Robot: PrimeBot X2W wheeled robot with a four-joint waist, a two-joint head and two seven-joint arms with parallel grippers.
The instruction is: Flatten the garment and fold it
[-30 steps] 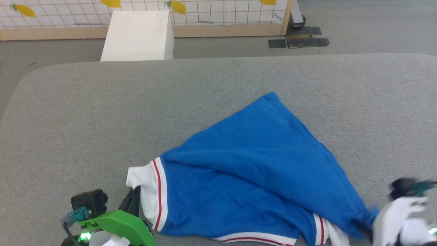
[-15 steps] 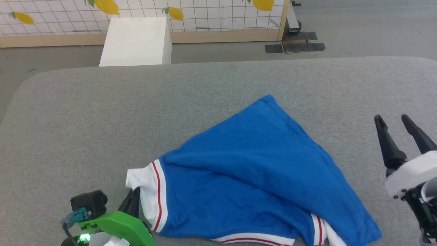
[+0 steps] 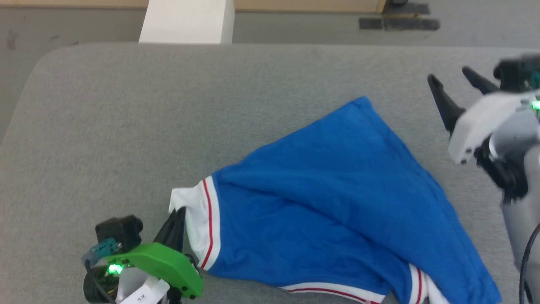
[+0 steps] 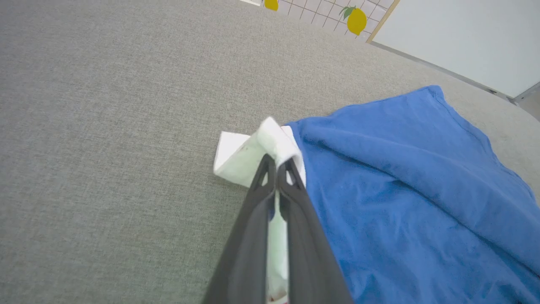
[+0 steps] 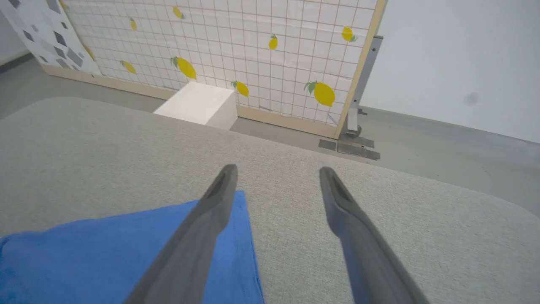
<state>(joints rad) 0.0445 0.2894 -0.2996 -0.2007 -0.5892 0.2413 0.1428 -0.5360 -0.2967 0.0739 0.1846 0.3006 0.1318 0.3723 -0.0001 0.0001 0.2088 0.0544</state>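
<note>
At seven o'clock in the head view, nearest the robot, the left end effector (image 4: 276,164) is clenched on the white sleeve (image 3: 190,211) of the garment (image 3: 329,202), probably to pin that corner while the rest is pulled flat. The garment lies crumpled and doubled over itself, from the middle of the grey tabletop (image 3: 126,126) toward five o'clock. At two o'clock the right end effector (image 3: 448,75) hangs released and empty beside the blue corner, likely placed to take a fresh hold. Beyond, at eleven, stands a white box (image 3: 187,21). Count: one garment, two end effectors, one box
</note>
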